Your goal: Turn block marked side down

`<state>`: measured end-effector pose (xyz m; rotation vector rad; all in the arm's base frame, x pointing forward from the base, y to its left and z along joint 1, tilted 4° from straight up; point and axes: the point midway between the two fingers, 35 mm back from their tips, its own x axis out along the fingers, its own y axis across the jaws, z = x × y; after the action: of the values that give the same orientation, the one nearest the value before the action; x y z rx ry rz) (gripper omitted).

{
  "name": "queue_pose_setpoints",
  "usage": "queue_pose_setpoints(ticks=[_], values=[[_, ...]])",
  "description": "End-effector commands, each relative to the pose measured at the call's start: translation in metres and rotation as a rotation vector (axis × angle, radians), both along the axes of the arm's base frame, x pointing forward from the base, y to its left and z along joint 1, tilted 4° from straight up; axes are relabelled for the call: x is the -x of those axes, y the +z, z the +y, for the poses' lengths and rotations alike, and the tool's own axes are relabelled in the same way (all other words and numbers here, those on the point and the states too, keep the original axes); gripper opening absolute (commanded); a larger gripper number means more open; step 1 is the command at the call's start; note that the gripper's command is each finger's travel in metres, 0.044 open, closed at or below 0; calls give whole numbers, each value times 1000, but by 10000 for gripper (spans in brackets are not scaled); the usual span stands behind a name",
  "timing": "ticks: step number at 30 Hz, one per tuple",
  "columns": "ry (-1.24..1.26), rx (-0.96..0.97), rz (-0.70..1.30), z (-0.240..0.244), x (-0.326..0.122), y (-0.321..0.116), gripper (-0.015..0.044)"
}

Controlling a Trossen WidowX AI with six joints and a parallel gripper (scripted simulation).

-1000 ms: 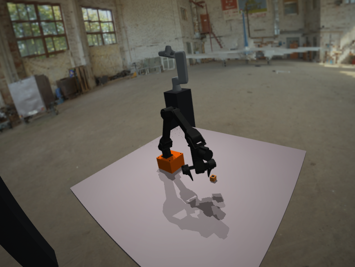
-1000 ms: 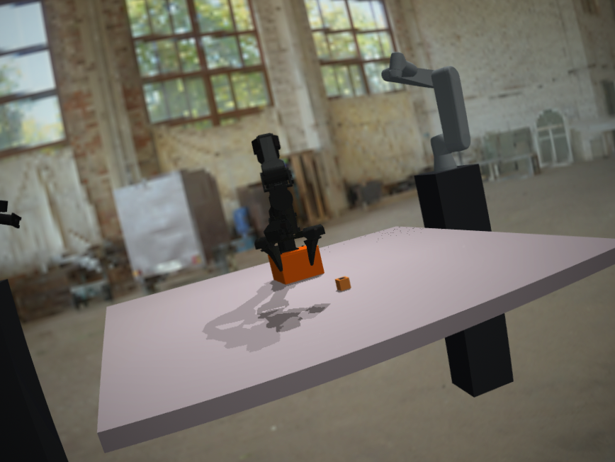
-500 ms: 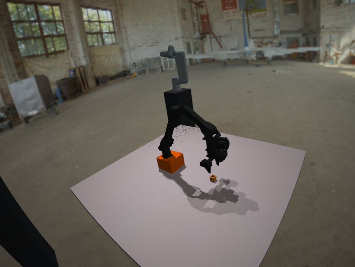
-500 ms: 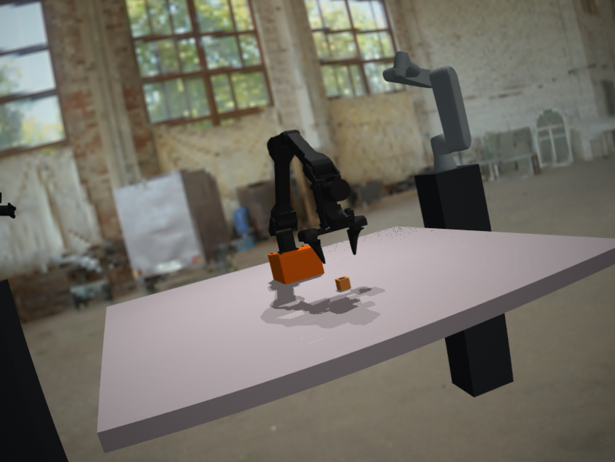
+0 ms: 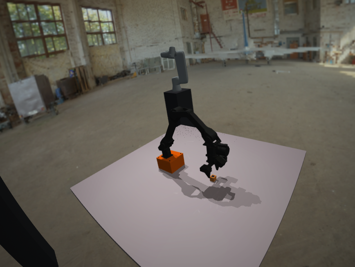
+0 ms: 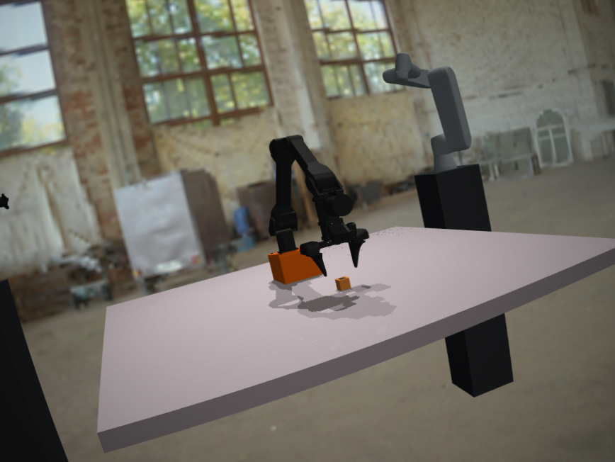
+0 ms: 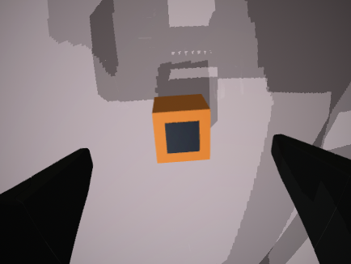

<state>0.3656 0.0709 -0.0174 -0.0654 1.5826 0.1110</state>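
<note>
The small orange block rests on the pale table. Its dark square mark is on the top face, facing up. My gripper is open and empty, fingers pointing down, above the block. In the wrist view the block lies between the two spread fingertips across, slightly above the line that joins them, and turned only a little. No finger visibly touches it there. The block's underside is hidden.
The orange box under my arm's base stands on the table, left of the block in the top and exterior views. A grey arm stands on a black pedestal beyond the table. My arm's shadow falls around the block.
</note>
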Motion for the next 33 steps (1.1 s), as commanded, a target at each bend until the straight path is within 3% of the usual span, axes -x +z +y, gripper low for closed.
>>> queue_pose_setpoints(ticks=[1,19,31,33], values=[[3,1,13,0,2,-9,440],[3,1,13,0,4,-36,440],[3,1,13,0,4,-36,125],[3,1,13,0,4,-36,112]])
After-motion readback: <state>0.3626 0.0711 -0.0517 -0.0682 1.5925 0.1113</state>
